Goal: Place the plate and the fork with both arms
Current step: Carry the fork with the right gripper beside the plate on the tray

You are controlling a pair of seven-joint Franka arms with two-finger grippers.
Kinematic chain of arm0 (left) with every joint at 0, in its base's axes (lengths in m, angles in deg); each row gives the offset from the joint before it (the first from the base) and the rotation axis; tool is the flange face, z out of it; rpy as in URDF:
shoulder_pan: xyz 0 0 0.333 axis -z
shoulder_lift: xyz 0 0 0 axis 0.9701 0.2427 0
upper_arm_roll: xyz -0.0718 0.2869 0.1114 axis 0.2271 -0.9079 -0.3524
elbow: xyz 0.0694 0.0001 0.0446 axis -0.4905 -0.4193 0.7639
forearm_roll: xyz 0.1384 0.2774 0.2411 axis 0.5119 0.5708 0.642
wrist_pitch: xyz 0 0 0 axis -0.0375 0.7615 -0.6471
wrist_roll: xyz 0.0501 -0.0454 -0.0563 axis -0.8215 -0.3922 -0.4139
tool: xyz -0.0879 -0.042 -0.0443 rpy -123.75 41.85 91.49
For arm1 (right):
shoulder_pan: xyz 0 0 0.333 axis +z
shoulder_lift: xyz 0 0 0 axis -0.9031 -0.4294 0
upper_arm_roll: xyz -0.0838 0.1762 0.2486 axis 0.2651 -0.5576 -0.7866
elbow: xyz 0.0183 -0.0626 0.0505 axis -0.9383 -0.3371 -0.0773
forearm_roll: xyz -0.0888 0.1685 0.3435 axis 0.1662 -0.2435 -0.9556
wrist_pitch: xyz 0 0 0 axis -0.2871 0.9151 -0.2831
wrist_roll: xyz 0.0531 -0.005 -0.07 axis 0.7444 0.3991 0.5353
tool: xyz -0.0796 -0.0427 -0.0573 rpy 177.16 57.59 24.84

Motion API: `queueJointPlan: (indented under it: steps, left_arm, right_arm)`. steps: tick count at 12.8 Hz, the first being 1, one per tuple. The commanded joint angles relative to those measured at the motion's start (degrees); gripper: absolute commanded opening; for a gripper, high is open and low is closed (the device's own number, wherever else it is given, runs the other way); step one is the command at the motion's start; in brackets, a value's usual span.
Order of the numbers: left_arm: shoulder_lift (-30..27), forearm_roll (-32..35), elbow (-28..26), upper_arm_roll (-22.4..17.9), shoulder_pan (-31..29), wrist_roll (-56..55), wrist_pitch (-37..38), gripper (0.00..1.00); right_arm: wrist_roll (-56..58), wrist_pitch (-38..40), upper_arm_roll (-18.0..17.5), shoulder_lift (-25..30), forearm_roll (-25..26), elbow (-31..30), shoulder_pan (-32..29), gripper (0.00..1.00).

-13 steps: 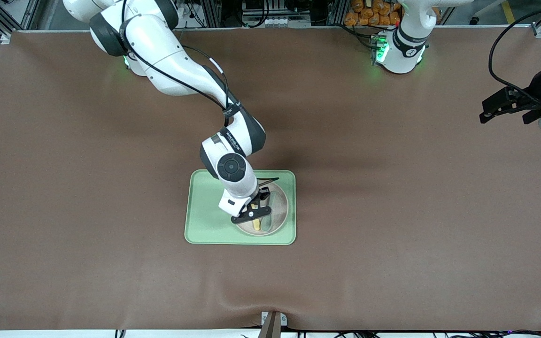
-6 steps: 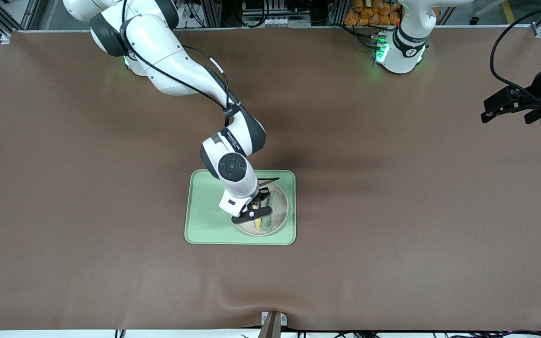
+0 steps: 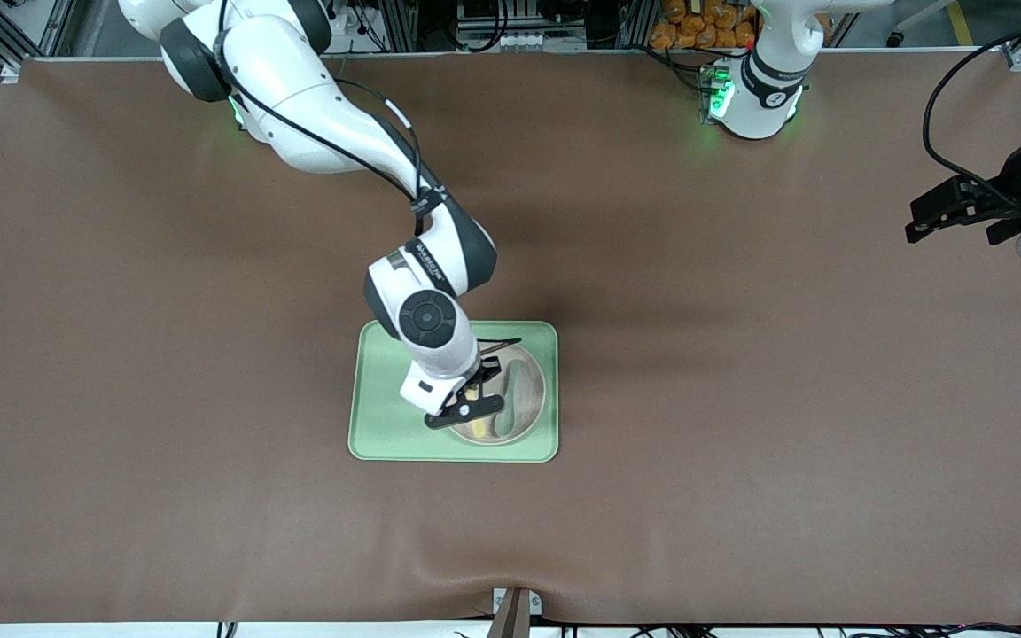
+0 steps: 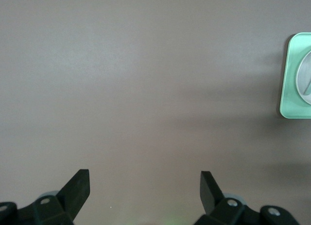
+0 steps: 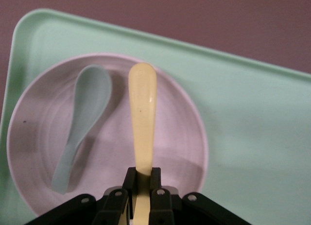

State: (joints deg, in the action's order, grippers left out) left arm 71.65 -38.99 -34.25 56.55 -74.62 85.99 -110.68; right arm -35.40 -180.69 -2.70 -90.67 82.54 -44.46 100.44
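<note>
A: Right gripper (image 5: 142, 186)?
B: I see it over the plate (image 5: 175, 137), fingers (image 5: 128, 179) clamped tight on the fork (image 5: 142, 113). The fork's yellow handle sticks out over the plate.
A: Plate location?
B: In the green tray (image 3: 386, 416), at the tray's end toward the left arm. A grey-green spoon (image 5: 82, 123) lies in the plate beside the fork.
A: Left gripper (image 4: 145, 188)?
B: I've got it waiting over bare table near the left arm's end, well apart from the tray. Fingers spread wide, holding nothing.
</note>
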Motion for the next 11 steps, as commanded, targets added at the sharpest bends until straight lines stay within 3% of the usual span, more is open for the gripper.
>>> queueJointPlan:
  steps: [1, 5, 8, 11]
  left_arm:
    - [-0.26, 1.14, 1.49, 0.28, -0.19, 0.16, 1.56, 1.0]
    - [-0.62, 1.14, 1.4, 0.37, -0.1, 0.07, 2.79, 1.0]
    - [-0.53, 1.22, 1.31, 0.28, -0.27, 0.59, 2.79, 1.0]
    - [-1.15, 1.23, 1.31, 0.46, -0.19, 0.42, 2.79, 1.0]
  right_arm:
    - [-0.41, 1.58, -0.63, 4.19, -0.12, -4.23, -2.81, 0.0]
    - [-0.32, -1.3, -0.37, 8.5, 0.32, -13.63, -5.63, 0.0]
    - [-0.67, -12.1, -0.45, 10.88, 0.32, -23.13, -6.34, 0.0]
    - [-1.19, -15.29, -0.45, 12.28, 0.33, -27.45, -6.6, 0.0]
